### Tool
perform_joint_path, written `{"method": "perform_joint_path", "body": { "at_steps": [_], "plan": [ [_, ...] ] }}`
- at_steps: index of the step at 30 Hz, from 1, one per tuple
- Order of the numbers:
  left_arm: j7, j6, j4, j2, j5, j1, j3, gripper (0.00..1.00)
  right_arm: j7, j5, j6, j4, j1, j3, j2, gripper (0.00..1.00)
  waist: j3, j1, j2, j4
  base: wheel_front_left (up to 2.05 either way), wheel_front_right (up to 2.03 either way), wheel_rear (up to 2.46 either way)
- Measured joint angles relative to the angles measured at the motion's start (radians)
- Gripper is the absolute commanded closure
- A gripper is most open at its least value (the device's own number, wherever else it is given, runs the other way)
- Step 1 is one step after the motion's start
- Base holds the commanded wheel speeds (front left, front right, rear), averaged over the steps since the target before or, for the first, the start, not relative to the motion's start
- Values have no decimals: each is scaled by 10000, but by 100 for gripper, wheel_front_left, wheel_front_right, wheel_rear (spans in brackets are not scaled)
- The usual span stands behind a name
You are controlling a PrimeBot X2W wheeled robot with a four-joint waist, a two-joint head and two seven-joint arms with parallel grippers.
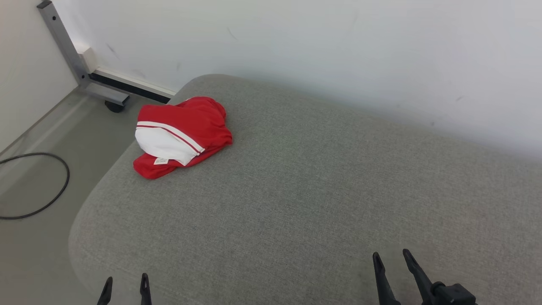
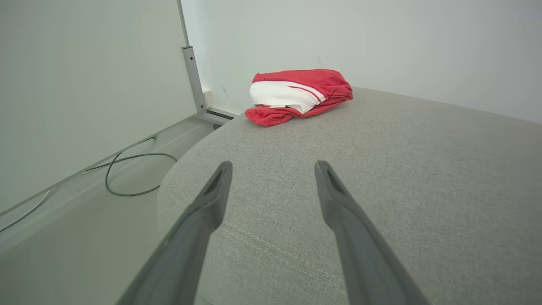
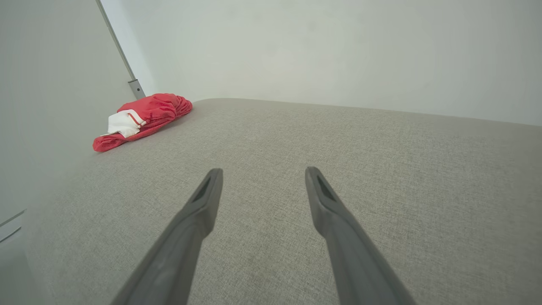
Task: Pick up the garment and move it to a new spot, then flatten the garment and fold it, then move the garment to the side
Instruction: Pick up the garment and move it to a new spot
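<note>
A red garment (image 1: 186,127) with a white panel and red stripe lies bunched near the far left corner of a grey upholstered surface (image 1: 322,186). The left wrist view has the garment (image 2: 305,91) ahead near the surface's rounded edge, and the right wrist view has the garment (image 3: 142,118) far off to the left. My left gripper (image 1: 126,282) stands open at the near left edge, empty, well short of the garment. My right gripper (image 1: 391,257) is open and empty at the near right. The left gripper (image 2: 273,167) and right gripper (image 3: 262,173) both hover over bare fabric.
A white wall (image 1: 338,51) runs behind the surface. On the floor at the left lie a black cable loop (image 1: 51,186) and a grey metal frame leg (image 1: 67,51) with a caster. The grey surface drops off along its rounded left edge.
</note>
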Motion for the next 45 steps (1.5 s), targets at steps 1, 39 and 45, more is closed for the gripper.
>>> {"method": "perform_joint_path", "body": {
  "at_steps": [1,39,45],
  "plan": [
    [0,4,-6,-2,-2,30,27,0,0,0,0,8,0,31,0,0,-12,0,0,87,0,0,0],
    [0,-662,3001,1691,-1526,-6651,1402,0,0,-546,-2,-692,-1854,418,10,0,1718,2,1,-1808,0,0,0],
    [211,-663,4725,2640,-2391,-8526,897,0,2,-648,-2,-1091,-2458,479,6,0,2612,3,2,-2469,0,0,0]
  ]
}}
